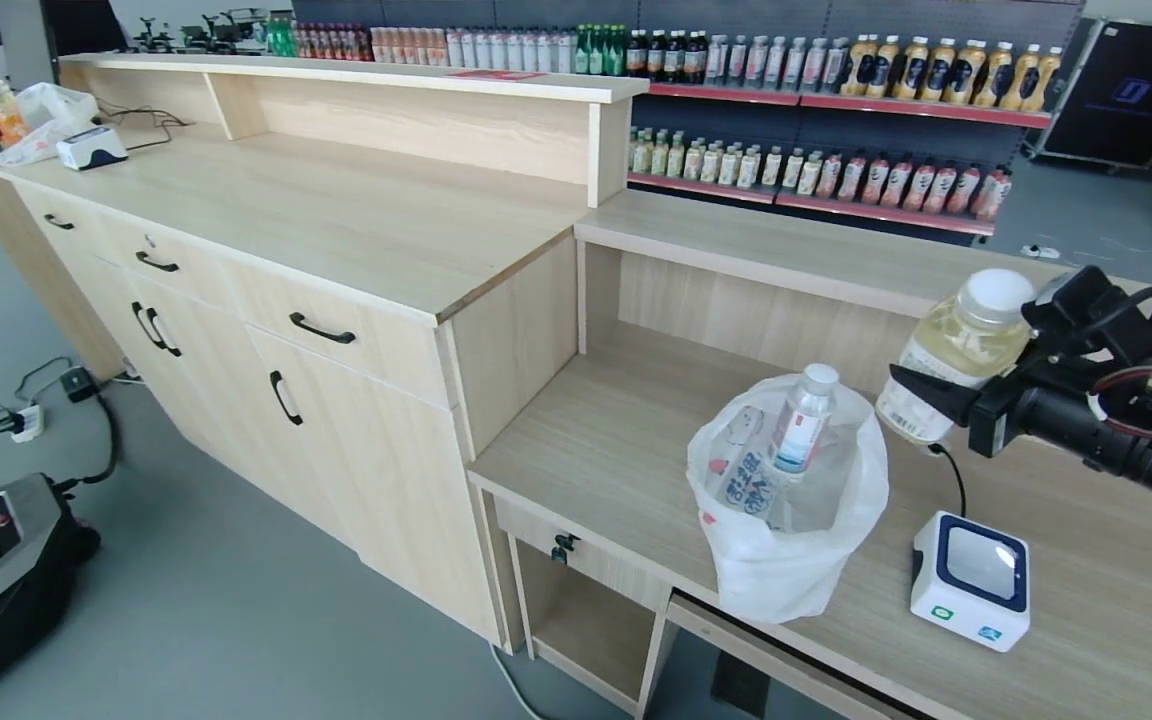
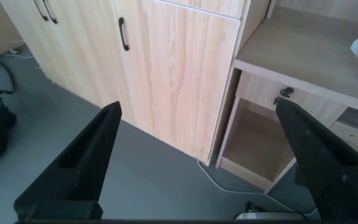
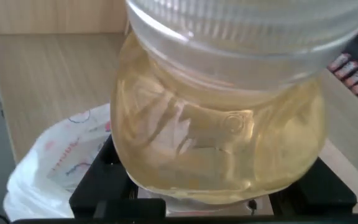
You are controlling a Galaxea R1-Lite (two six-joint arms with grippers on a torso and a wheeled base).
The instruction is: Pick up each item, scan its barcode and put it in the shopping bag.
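My right gripper [image 1: 921, 395] is shut on a bottle of pale yellow drink [image 1: 956, 352] with a white cap, held tilted in the air just right of the white shopping bag [image 1: 786, 540]. In the right wrist view the yellow bottle [image 3: 222, 137] looms close, with the bag [image 3: 48, 168] below it. The bag stands open on the lower counter and holds a clear water bottle [image 1: 798, 420] with a white cap. The white and blue barcode scanner [image 1: 972, 580] sits on the counter right of the bag. My left gripper [image 2: 197, 162] hangs open over the floor, beside the counter's cabinets.
The lower wooden counter [image 1: 626, 430] has an open shelf below. A taller counter [image 1: 336, 210] with drawers runs to the left, carrying another scanner [image 1: 91, 147] and bag [image 1: 26, 120] at its far end. Shelves of bottles [image 1: 816, 110] line the back.
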